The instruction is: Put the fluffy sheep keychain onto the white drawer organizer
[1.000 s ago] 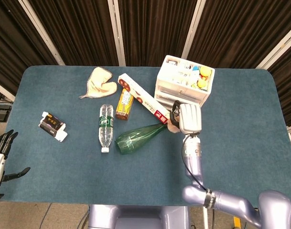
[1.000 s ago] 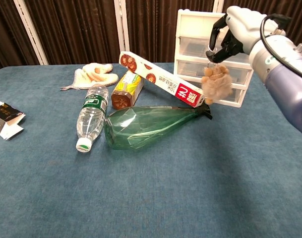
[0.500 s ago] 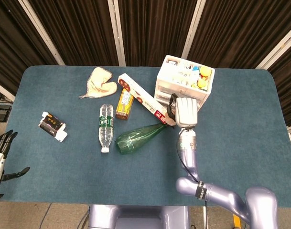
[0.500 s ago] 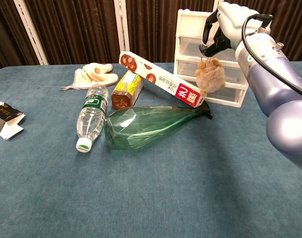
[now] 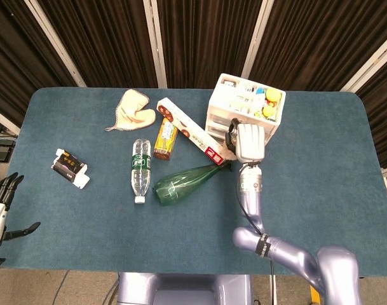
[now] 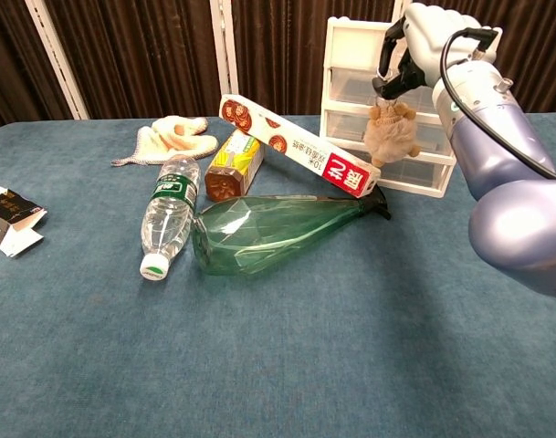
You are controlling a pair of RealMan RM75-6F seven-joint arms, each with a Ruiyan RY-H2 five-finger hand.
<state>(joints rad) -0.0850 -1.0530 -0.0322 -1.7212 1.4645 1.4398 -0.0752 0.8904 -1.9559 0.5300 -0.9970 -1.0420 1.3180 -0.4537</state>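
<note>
1. Compared with the earlier pictures, the right hand (image 6: 424, 41) had stayed at about the same height and gone a little further forward, and the sheep keychain (image 6: 390, 132) had travelled with it, closer to the drawer organizer (image 6: 355, 41).
2. The right hand was clamped on the ring of the keychain, and the fluffy body hung below it, in front of the drawers. I could not tell whether the body touched them.
3. In the head view the right hand (image 5: 249, 142) sat at the lower edge of the organizer (image 5: 244, 101), right of centre, and it hid the keychain.
4. The left hand (image 5: 2, 200) waited at the lower left edge with its fingers apart, holding nothing.
5. In my judgement the pickup and most of the lift were done. The keychain was not yet above the top of the organizer, so a little more lifting, a move forward and the release were left.
6. The green bottle (image 6: 268, 228) and the long box (image 6: 296, 146) lay just left of the keychain, in the middle.
</note>
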